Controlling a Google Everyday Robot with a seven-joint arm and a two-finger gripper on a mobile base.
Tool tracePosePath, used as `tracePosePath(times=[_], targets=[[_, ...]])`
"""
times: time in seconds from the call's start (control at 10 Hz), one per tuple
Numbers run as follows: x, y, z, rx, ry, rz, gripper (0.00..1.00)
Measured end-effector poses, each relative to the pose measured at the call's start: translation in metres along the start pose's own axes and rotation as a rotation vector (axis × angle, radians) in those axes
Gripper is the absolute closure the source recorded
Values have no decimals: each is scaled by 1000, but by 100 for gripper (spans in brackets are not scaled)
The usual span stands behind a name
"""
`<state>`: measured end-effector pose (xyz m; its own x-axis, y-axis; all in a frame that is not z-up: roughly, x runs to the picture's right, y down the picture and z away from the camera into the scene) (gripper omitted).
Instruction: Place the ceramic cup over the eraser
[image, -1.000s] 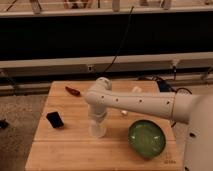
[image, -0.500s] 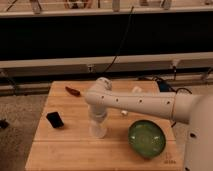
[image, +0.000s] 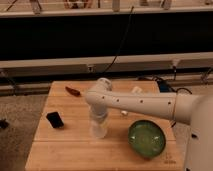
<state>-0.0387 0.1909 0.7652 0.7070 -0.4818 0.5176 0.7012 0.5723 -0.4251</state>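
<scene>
Right now my gripper (image: 99, 119) is down on the ceramic cup (image: 99, 131), directly beneath the jaws; I cannot tell if they are clamped on it. The eraser (image: 55, 119) lies camera-left of the jaws, well apart, on the desk (image: 65, 147)

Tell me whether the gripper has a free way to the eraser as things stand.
Probably yes. The gripper sits at the ceramic cup, a short way from the eraser, and only bare table lies between them.
</scene>
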Motion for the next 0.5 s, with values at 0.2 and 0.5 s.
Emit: tracePosePath(times=[0.2, 0.5], targets=[[0, -1, -1, 1, 0, 0, 100], [-1, -10, -26, 3, 12, -18, 100]])
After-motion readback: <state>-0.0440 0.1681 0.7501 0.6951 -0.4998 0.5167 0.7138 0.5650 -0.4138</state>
